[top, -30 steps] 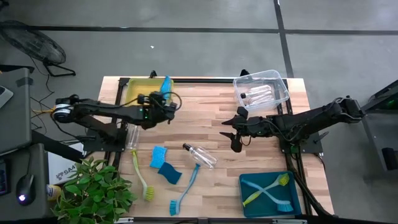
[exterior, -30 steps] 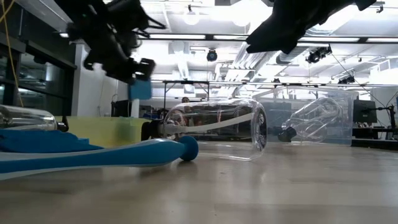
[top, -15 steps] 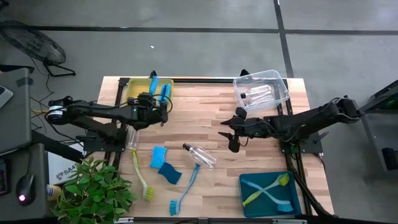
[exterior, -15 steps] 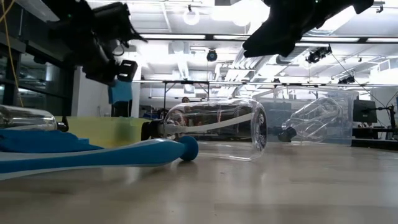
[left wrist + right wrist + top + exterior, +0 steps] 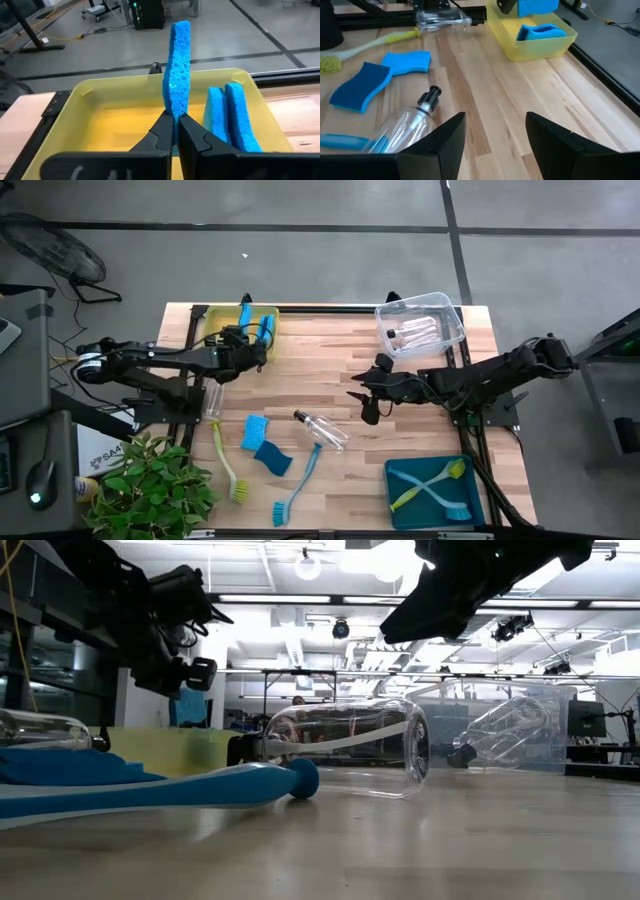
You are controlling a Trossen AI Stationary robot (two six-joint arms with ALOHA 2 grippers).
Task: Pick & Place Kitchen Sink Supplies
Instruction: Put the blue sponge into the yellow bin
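Left hand [image 5: 172,131]: closed on an upright blue rectangular sponge [image 5: 179,70], held above the yellow plastic bin [image 5: 100,117].
Bin contents: two more blue sponges [image 5: 232,119] standing on edge.
Right hand [image 5: 495,131]: fingers apart, empty, above the wooden bench [image 5: 330,370], near a clear plastic bottle with black top [image 5: 415,120] lying on its side.

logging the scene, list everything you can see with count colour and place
sponges: five, blue; one in the left gripper over the yellow bin, two inside it, two on the table
yellow bin: one, far left
bottles: four clear; one mid-table, one left, two in the clear bin
brushes: two on the table, two in the teal bin
plant: green, near left
left gripper: shut on sponge
right gripper: open, above mid-table
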